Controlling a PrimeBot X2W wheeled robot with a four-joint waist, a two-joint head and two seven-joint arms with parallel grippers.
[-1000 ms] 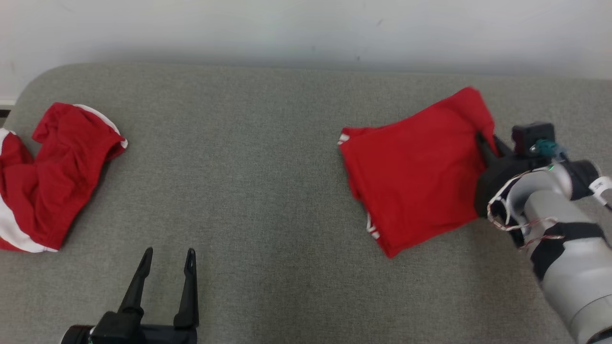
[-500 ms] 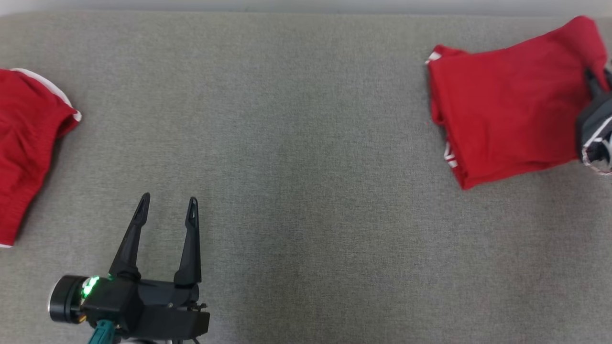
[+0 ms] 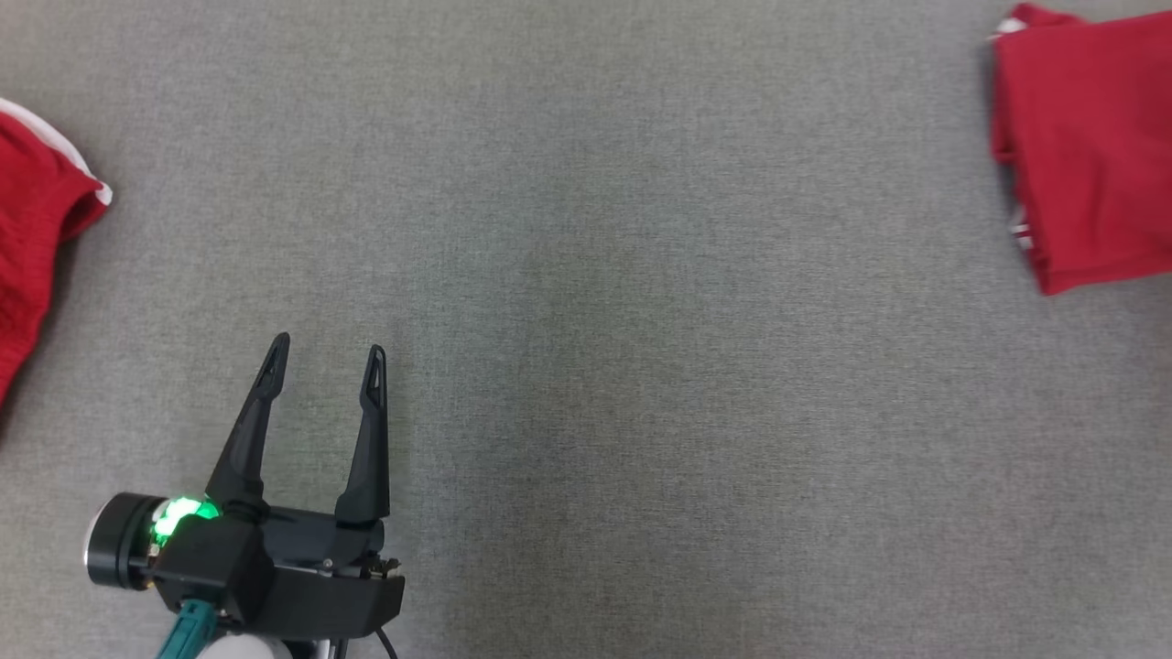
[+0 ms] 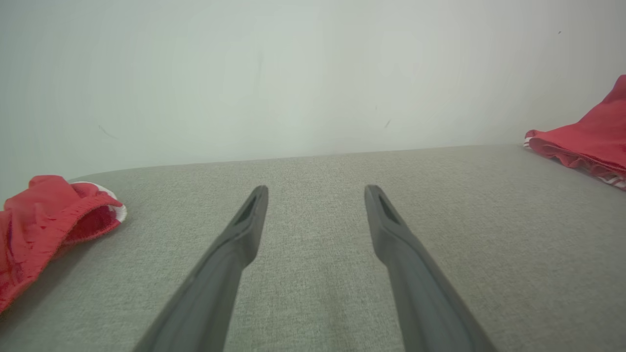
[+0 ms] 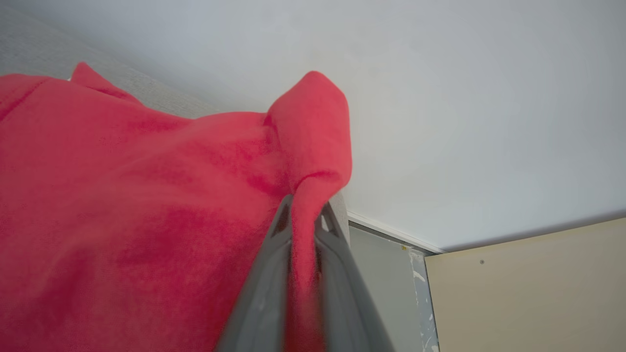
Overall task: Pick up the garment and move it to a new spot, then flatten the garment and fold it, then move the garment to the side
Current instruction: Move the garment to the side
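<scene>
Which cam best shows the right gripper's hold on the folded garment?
Right wrist view: the right gripper is shut on a pinched edge of the folded garment, close up. Head view crops the folded garment at its right edge; left wrist view catches a far corner.

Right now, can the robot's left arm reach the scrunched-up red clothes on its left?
Probably yes. The left gripper hovers open over the grey surface, and nothing lies between it and the scrunched-up red garment off to its left. It would likely just need to swing sideways.
</scene>
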